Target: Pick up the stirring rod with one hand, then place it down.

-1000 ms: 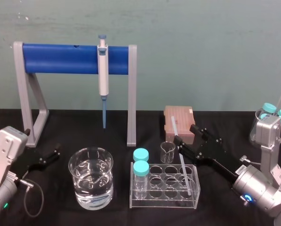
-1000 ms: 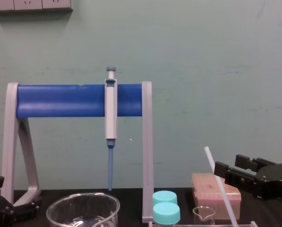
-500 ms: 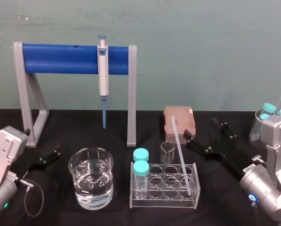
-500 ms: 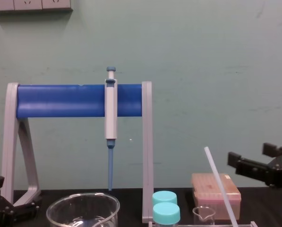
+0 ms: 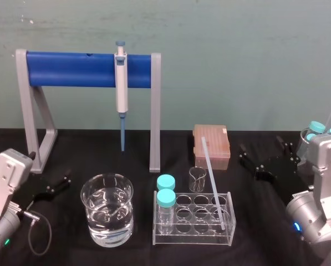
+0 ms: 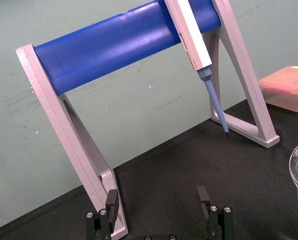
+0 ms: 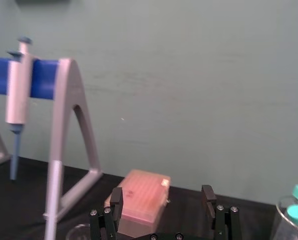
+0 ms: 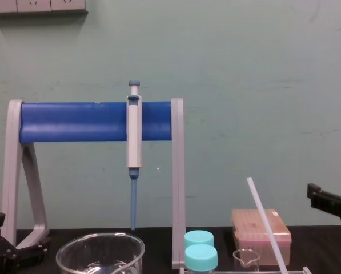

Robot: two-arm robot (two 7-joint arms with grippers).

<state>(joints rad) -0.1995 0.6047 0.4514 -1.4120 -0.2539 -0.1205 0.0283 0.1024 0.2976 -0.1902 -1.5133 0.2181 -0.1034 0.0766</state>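
Note:
The stirring rod (image 5: 212, 183) is a thin white translucent stick leaning with its lower end in the clear tube rack (image 5: 194, 228); its upper end tilts back toward the pink box. In the chest view the stirring rod (image 8: 265, 224) rises at a slant, free of any grip. My right gripper (image 5: 260, 147) hangs open to the right of the rod, well apart from it, and the right gripper (image 7: 161, 197) has nothing between its fingers. At the left of the table my left gripper (image 5: 54, 186) rests low; the left gripper (image 6: 157, 200) is open and empty.
A water-filled beaker (image 5: 107, 209) stands front left of the rack. Two teal-capped tubes (image 5: 166, 191) sit in the rack, with a small beaker (image 5: 197, 178) and a pink tip box (image 5: 212, 145) behind. The pipette (image 5: 121, 83) hangs on the blue-barred stand (image 5: 71, 69). Teal-capped containers (image 5: 316, 131) stand far right.
My right gripper has opened off the rod and drawn back to the right. The rod stays leaning in the rack. The left arm has not moved.

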